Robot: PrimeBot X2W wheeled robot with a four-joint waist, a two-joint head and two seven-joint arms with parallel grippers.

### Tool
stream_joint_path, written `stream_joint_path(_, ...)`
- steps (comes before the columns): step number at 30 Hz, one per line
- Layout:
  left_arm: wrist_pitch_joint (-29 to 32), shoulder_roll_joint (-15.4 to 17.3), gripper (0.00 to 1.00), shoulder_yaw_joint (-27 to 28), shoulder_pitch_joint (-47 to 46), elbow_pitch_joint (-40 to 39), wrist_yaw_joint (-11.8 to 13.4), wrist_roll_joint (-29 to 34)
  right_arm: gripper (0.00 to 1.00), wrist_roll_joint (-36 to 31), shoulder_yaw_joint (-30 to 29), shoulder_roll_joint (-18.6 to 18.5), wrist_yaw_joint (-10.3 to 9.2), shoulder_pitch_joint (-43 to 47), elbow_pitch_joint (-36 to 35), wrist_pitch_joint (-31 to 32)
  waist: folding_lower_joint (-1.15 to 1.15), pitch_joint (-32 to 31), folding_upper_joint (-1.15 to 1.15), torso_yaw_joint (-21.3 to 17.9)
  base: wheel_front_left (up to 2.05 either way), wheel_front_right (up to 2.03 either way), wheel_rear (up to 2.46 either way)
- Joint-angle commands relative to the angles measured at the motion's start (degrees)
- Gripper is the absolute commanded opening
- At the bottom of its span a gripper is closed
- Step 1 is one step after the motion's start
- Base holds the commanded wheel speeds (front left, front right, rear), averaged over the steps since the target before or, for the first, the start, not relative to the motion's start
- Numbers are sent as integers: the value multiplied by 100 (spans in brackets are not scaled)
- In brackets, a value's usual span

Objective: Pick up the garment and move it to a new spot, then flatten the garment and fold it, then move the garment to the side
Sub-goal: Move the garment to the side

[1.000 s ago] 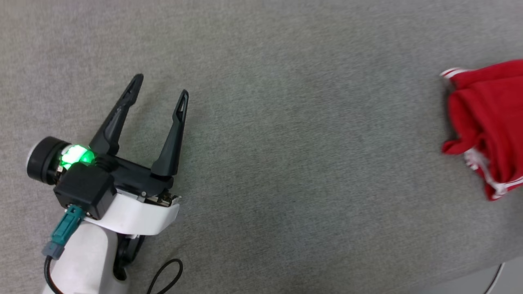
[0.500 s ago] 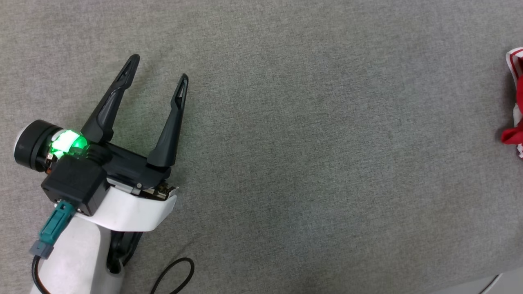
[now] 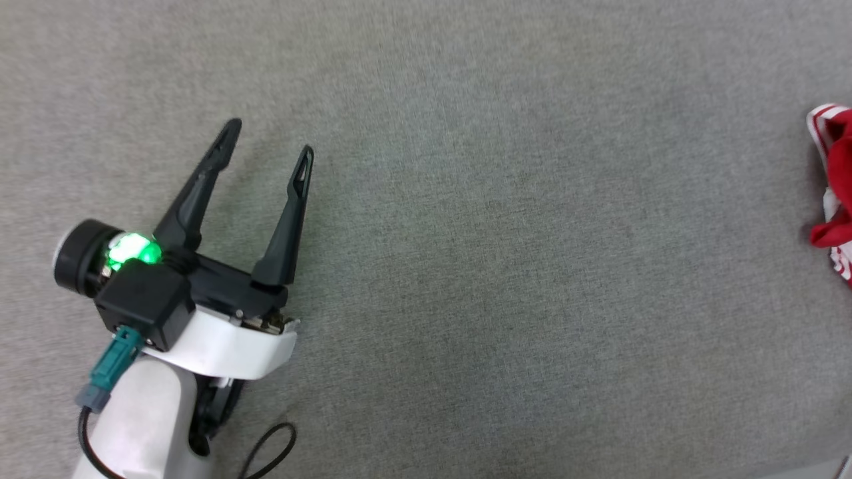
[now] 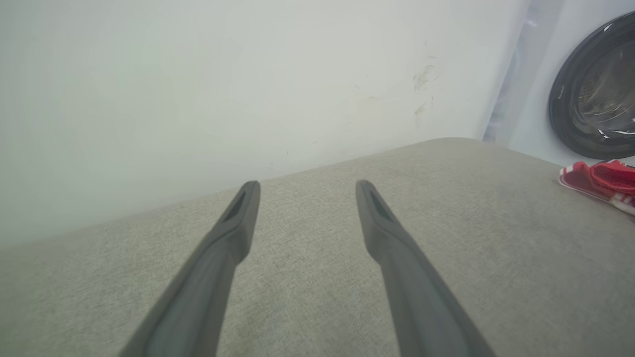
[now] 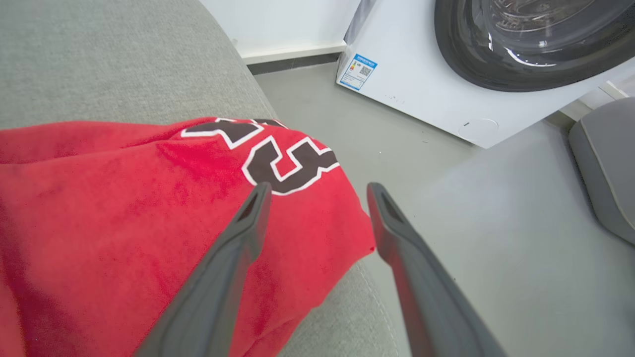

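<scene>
The garment, red with white-and-red striped trim, lies bunched at the far right edge of the grey surface in the head view, cut off by the frame. The right wrist view looks down on its red fabric and black white-outlined numerals, draped near the surface's edge. My right gripper hangs open just above it, nothing between its fingers. My left gripper is open and empty at the left, far from the garment. In the left wrist view the left gripper points along the surface, the garment small at the right.
A grey fabric surface spreads under everything, its right edge dropping to a grey floor. A white washing machine with a dark round door stands beyond that edge. A pale wall backs the surface.
The head view swung left, then slightly back, leaving only a sliver of the garment at the right edge. The left gripper stayed open and about where it was.
</scene>
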Motion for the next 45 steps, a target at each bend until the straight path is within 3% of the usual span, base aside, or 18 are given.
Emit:
stream_joint_path(1, -23, -24, 100, -3, 99, 31, 31, -29, 100, 13, 35, 31, -5, -22, 5, -79, 0, -295, 0, 89, 0, 0, 0)
stream_joint_path(10, -76, -379, 100, 146, 940, 462, 373, -298, 100, 115, 373, 240, -5, 625, -62, -672, 0, -1460, 0, 278, 0, 0, 0)
stream_joint_path(17, -93, -525, 100, 204, 1386, 805, 588, -322, 100, 356, 690, 729, -5, 1301, -455, -1059, 0, -2062, 0, 522, 0, 0, 0)
stream_joint_path(33, -99, -746, 100, 491, 1930, 1350, 771, -406, 100, 462, 1910, 1922, -5, 3136, -2733, -1466, 0, -2934, 0, 909, 0, 0, 0)
stream_joint_path(45, -100, -851, 100, 643, 2269, 1550, 670, -242, 100, 360, 2386, 2267, -5, 4186, -4304, -1025, 0, -3279, 0, 947, 0, 0, 0)
